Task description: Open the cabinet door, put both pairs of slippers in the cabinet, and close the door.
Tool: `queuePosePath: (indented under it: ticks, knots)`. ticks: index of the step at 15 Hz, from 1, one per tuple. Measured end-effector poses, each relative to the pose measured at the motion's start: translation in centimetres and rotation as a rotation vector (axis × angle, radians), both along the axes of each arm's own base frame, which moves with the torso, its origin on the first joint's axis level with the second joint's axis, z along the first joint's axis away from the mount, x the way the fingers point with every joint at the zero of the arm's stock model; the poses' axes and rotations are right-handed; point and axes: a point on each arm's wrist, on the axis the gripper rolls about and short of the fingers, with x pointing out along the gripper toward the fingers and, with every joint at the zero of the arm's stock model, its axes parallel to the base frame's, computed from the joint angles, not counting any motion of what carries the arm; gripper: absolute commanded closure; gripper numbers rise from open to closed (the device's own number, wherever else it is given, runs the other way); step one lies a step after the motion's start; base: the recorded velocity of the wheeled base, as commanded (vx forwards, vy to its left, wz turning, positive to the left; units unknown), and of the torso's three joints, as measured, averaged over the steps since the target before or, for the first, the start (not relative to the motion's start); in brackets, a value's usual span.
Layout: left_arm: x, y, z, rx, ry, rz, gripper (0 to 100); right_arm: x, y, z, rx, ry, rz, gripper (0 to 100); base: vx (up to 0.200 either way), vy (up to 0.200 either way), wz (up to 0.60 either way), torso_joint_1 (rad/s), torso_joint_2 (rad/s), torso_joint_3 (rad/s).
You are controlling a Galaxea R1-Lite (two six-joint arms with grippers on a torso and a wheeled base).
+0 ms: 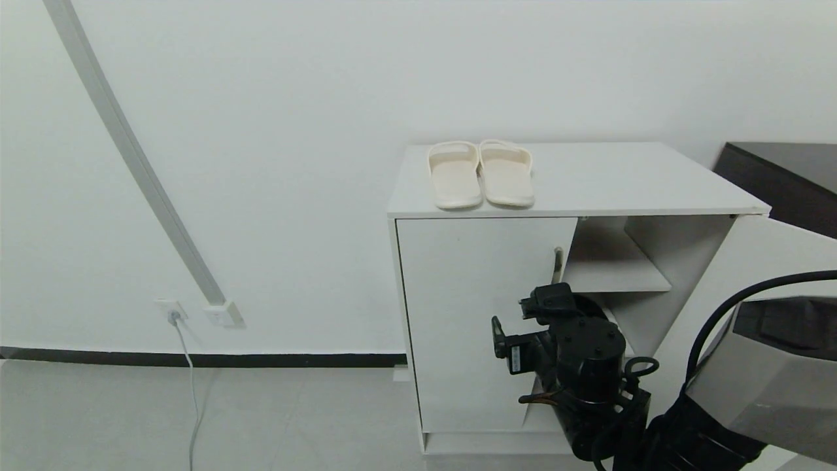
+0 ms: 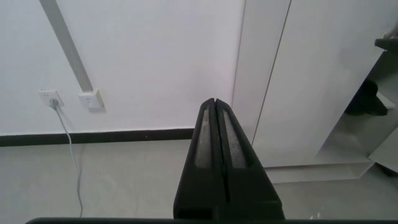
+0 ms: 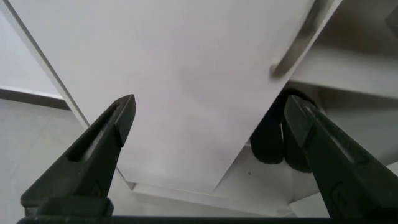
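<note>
Right pincer [image 3: 208, 109] is spread wide, fingers well apart, facing the shut left door [image 1: 480, 314] of the cabinet [image 1: 621, 176]. It sits low, near that door's inner edge & under the bar handle [image 1: 558, 261]. Just past that edge, in the bottom compartment, a dark pair of slippers [image 3: 273, 137] rests on the cabinet floor. Right door [image 1: 752, 261] stands swung out wide, so the opening runs broad from the left door's edge to it. Inner shelf [image 1: 614, 268] crosses the upper part of the opening. Cream slippers [image 1: 480, 173] lie side by side, touching, on the cabinet's top surface, left half, near ends almost at the front edge. The top carries on wide to their right. Left pincer [image 2: 214, 106] is pressed together, low over the floor [image 1: 294, 418], off the cabinet's left side w/ a gap to its side panel. Wall socket [image 1: 171, 309] & cable [image 1: 191, 379] sit further left, well apart from the cabinet.
</note>
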Motion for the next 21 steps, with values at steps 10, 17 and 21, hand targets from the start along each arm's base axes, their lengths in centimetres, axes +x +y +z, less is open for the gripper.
queuePosePath:
  ticks: [10,17,21]
  knots:
    - [0.01,0.00,0.00,0.000,0.001,0.000,100,-0.05,0.05,-0.17,0.004,0.004,0.012,0,0.000,0.000,0.00,0.225,-0.55,-0.321]
    - [0.01,0.00,0.00,0.000,0.001,0.000,100,-0.12,0.00,-0.23,0.026,-0.022,0.036,0,0.000,0.000,0.00,0.141,-0.33,-0.178]
    - [0.01,0.00,0.00,0.005,0.001,-0.002,100,0.63,0.81,0.17,0.021,-0.046,0.055,0,0.000,0.000,0.00,0.000,0.00,0.000]
